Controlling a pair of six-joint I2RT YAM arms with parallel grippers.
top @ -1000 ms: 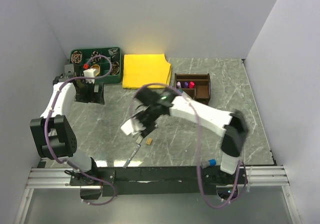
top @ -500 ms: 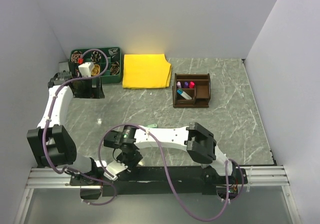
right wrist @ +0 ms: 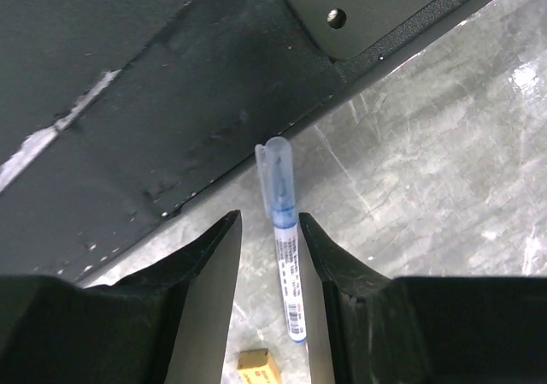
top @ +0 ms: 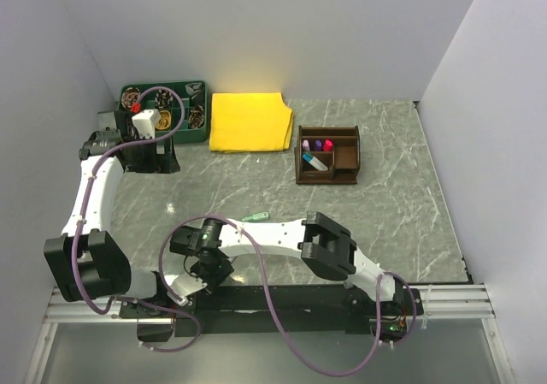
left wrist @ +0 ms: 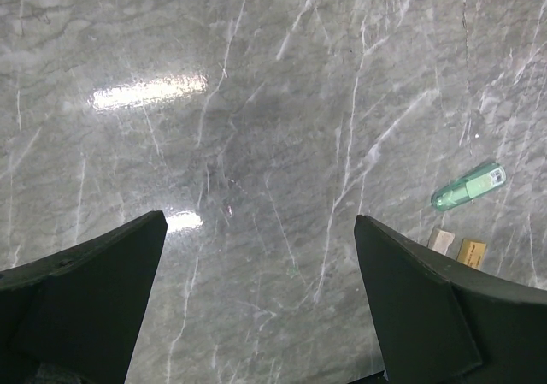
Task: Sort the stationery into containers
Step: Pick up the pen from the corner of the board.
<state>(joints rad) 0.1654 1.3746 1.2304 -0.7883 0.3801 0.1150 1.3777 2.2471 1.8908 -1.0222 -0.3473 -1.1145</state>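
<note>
A blue-capped marker [right wrist: 280, 197] lies on the marble beside the black base rail. My right gripper [right wrist: 268, 220] is lowered over it, open, with one finger on each side and a gap on the left. A tan block [right wrist: 261, 369] lies just behind the pen. In the top view this gripper [top: 198, 274] is at the near left edge. A green marker [top: 255, 217] lies mid-table, and it also shows in the left wrist view as the green marker [left wrist: 468, 187] with two tan blocks [left wrist: 472, 251]. My left gripper [left wrist: 261, 230] hangs open over bare marble. The brown organiser [top: 344, 156] holds four markers [top: 316, 146].
A green tray [top: 164, 110] of coiled items sits at the back left beside a yellow cloth [top: 249, 121]. The black base rail [top: 282, 297] runs along the near edge, right against the blue marker. Walls close in the left, back and right.
My right arm swung from mid-table down to the near left edge and lowered over the blue marker, its jaws narrowing. The left arm shifted only slightly.
</note>
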